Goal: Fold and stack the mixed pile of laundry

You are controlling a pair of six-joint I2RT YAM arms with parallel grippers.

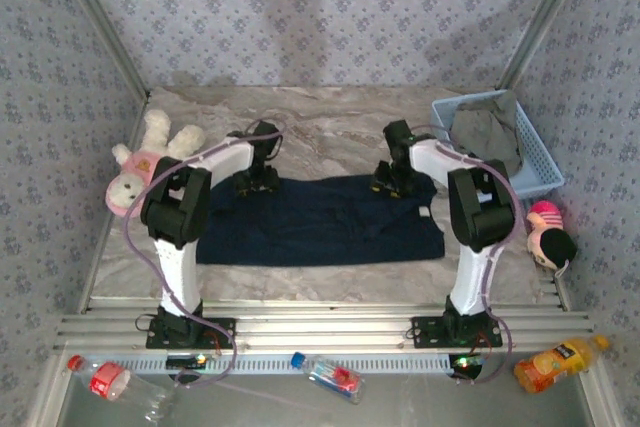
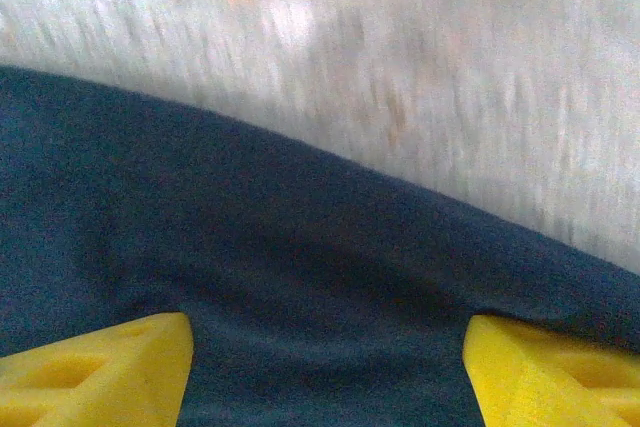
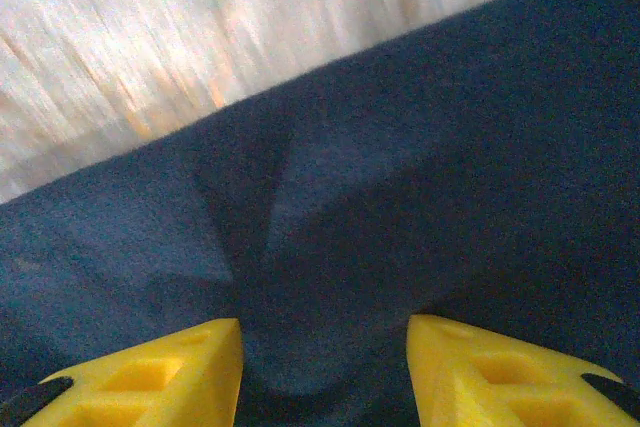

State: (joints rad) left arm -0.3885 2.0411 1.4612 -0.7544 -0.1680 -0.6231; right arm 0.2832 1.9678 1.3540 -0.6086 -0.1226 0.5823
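Olive-grey garment (image 1: 487, 127) in the light blue basket (image 1: 541, 159), far right.

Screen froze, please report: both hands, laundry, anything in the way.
Left hand open over navy garment, far edge. Right hand on puckered navy cloth, grip unclear. Olive-grey garment lies in blue basket. Pink-and-cream plush toy lies off the cloth.

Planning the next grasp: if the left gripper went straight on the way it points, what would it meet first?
Likely the navy garment, just inside its far edge, ahead of the open left gripper; depth is unclear, so it may already touch.
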